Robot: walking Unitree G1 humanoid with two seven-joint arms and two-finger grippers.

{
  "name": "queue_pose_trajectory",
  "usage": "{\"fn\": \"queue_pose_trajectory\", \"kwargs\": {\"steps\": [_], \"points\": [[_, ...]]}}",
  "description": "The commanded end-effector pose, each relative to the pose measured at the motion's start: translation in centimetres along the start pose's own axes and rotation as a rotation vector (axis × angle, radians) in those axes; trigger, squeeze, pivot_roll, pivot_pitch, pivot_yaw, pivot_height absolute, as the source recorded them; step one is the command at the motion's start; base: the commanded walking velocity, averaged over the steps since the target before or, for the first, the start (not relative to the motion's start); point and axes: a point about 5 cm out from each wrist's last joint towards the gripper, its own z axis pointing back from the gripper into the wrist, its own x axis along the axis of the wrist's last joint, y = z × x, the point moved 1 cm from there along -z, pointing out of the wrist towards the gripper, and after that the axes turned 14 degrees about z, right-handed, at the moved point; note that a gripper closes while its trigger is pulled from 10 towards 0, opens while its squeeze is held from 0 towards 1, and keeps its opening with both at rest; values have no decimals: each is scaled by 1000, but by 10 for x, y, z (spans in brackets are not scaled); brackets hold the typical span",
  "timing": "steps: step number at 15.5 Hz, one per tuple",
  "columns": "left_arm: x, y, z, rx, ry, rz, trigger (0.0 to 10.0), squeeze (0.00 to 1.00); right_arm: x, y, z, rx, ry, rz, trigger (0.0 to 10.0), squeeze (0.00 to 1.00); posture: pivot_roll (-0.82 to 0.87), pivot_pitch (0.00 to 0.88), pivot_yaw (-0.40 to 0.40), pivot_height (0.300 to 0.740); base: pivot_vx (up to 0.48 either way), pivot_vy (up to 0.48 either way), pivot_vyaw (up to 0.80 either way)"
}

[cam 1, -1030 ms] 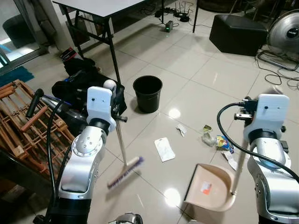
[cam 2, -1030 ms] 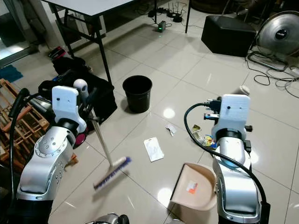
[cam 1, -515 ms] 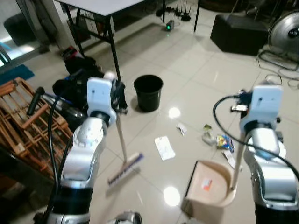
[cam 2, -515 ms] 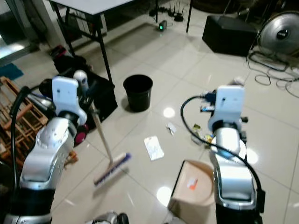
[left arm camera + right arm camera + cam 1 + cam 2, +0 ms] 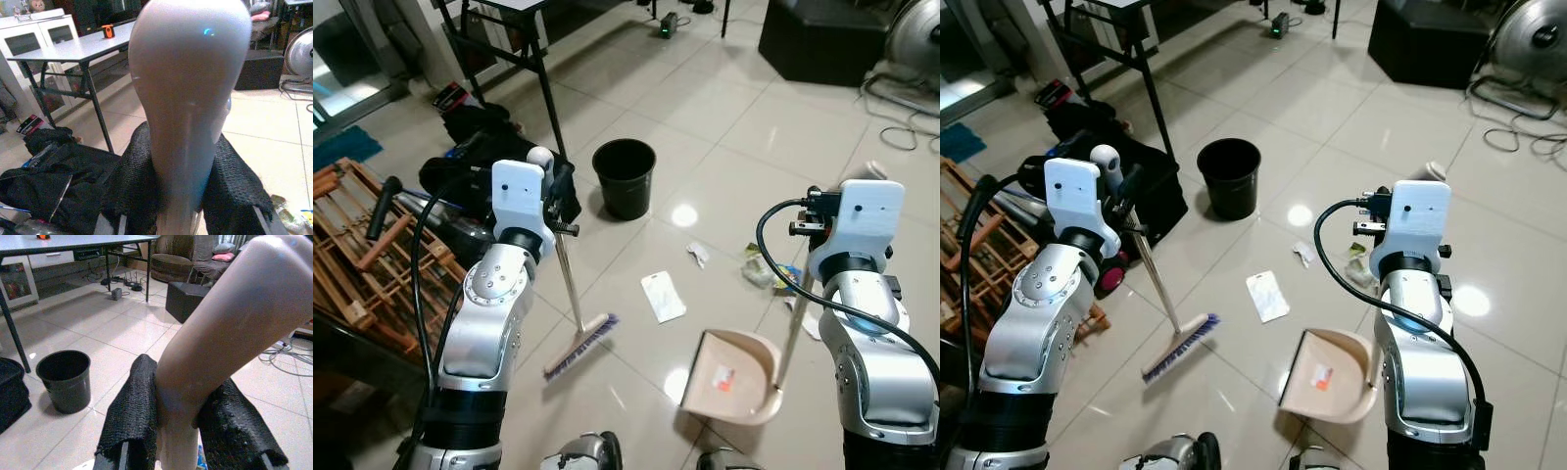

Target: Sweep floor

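- Wooden slatted frames lie on the floor at the far left, next to a heap of black bags.
- Left gripper pinches the pale rounded top of the broom handle between its two black padded fingers; from the head camera it sits high on the left, just in front of the bags.
- Broom slants down and to the right from that grip, and its purple-bristled head rests on the glossy cream tiled floor, near the robot.
- Black bucket stands upright farther away, a little right of the broom handle, beside a black table leg.
- White flat packet lies on the tiles between the broom head and the dustpan.
- Small crumpled scraps of litter, one white and others coloured, lie farther right, beyond the dustpan.
- Beige dustpan sits on the floor near the robot's right side, its mouth facing left toward the packet.
- Right gripper clamps the top of the dustpan's long upright handle between its black padded fingers.
- Dark boxy stool and a fan stand at the far right.
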Motion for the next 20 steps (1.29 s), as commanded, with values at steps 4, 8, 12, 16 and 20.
{"fn": "queue_pose_trajectory", "kwargs": {"steps": [4,8,12,16,20], "points": [[12,-1,-3,-30,-56,-2,10000,0,10,-7,6,-23,-61,-22,10000,0,-117,95,95,740,307,0,0],[12,2,-2,-20,-62,-2,10000,0,8,-10,5,-28,-49,-39,10000,0,-86,66,71,740,321,0,0],[6,4,7,-9,-48,-8,10000,0,-2,-6,8,-24,-12,-69,10000,0,-27,26,48,740,336,0,0],[4,11,16,21,-37,-20,10000,0,-3,3,5,18,-21,-45,10000,0,-7,7,36,740,336,0,-206],[0,20,23,86,-46,-2,10000,0,-2,6,1,19,-46,15,10000,0,-1,0,-5,740,337,0,0]]}}
